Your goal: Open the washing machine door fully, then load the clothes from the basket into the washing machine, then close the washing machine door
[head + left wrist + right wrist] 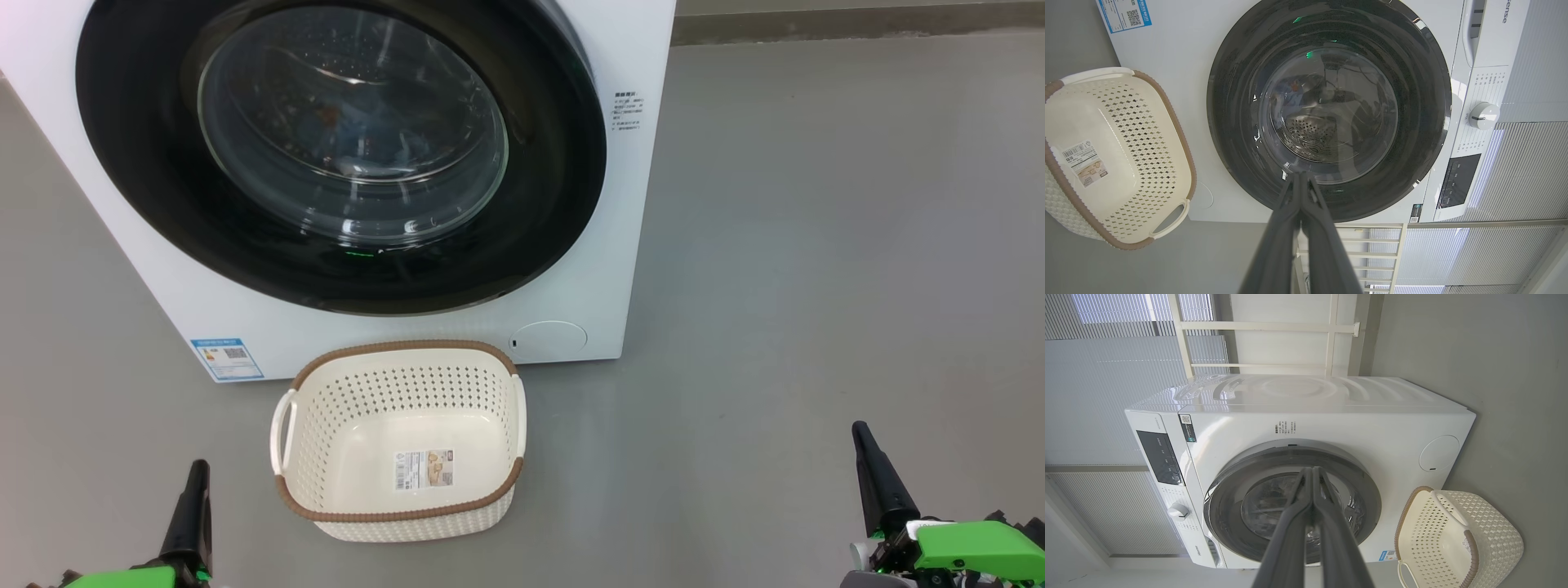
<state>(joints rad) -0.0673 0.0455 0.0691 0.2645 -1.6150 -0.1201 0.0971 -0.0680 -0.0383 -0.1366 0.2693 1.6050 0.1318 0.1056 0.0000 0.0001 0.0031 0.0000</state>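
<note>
Bearing "sense" lettering (1505, 13) at one o'clock, washing machine (1180, 122) has blue QR label (1124, 14) at eleven; left gripper (1300, 175), right gripper (1312, 469) jaws together

Bright, even daylight; the washing machine door (343, 155) glass shows glare; wrist views bend at edges; soft shadows on the floor (816, 245).

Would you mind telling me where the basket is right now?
In the head view the basket sits on the grey floor left of centre, just before the washing machine, below its door.
</note>
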